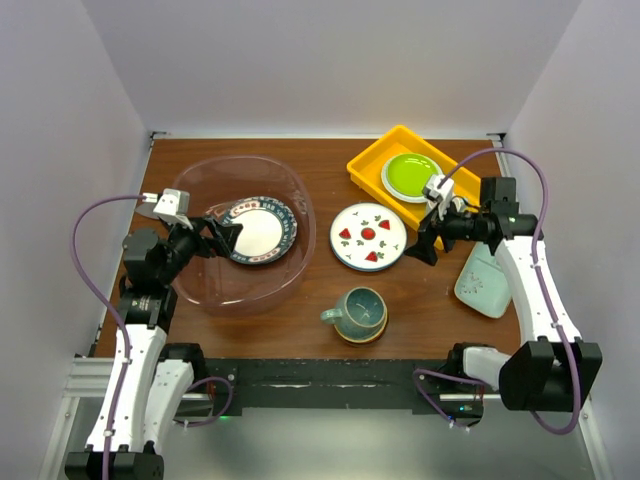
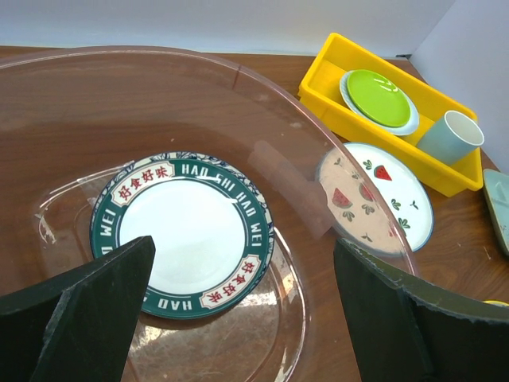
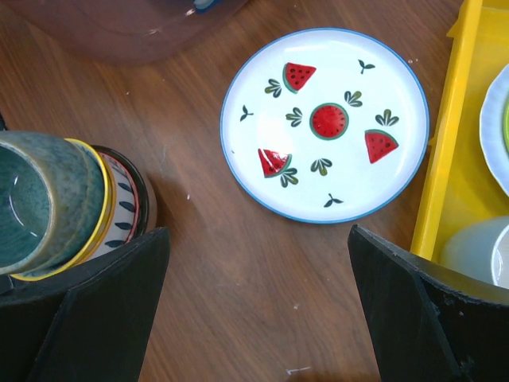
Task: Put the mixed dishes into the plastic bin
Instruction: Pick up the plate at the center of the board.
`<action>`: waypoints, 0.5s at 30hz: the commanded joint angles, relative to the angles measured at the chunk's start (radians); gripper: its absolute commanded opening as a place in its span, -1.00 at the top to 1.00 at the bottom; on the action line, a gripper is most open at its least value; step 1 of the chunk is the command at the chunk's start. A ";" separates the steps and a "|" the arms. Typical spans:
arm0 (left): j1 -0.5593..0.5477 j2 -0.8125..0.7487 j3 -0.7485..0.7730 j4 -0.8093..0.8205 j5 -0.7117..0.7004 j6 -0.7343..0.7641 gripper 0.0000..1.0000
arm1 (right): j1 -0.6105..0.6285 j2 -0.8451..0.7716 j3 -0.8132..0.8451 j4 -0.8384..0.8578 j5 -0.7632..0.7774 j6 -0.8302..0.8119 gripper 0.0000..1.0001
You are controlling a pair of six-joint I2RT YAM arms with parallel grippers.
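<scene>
The clear pinkish plastic bin [image 1: 200,180] stands at the left and holds a dark lettered-rim plate [image 1: 258,230] on a blue floral plate; the lettered plate shows in the left wrist view [image 2: 181,235]. My left gripper [image 1: 228,238] is open and empty, above the bin. The white plate with red fruit [image 1: 368,237] lies on the table mid-right, also in the right wrist view [image 3: 324,123]. My right gripper [image 1: 424,247] is open and empty just right of it. A teal mug [image 1: 358,310] sits in stacked small bowls [image 3: 119,208]. A pale mint squarish dish [image 1: 482,281] lies far right.
A yellow tray [image 1: 372,162] at the back right holds a lime-green plate [image 1: 411,172] and a small white cup [image 2: 450,137]. The tray's near wall is close to my right gripper. Grey walls enclose the wooden table [image 1: 300,330].
</scene>
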State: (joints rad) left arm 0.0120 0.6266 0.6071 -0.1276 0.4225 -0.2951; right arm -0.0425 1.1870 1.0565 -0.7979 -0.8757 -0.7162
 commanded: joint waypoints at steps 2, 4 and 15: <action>0.002 -0.011 -0.007 0.052 0.021 0.007 -1.00 | 0.016 -0.033 0.037 -0.047 0.037 -0.038 -0.97; 0.000 -0.011 -0.007 0.052 0.021 0.007 -1.00 | 0.021 -0.040 0.030 -0.047 0.046 -0.038 -0.96; 0.000 -0.018 -0.009 0.054 0.022 0.007 -1.00 | 0.059 -0.053 -0.006 -0.015 0.089 0.012 -0.96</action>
State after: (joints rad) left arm 0.0120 0.6201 0.6071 -0.1204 0.4286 -0.2951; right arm -0.0124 1.1538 1.0580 -0.8333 -0.8173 -0.7307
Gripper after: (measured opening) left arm 0.997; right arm 0.983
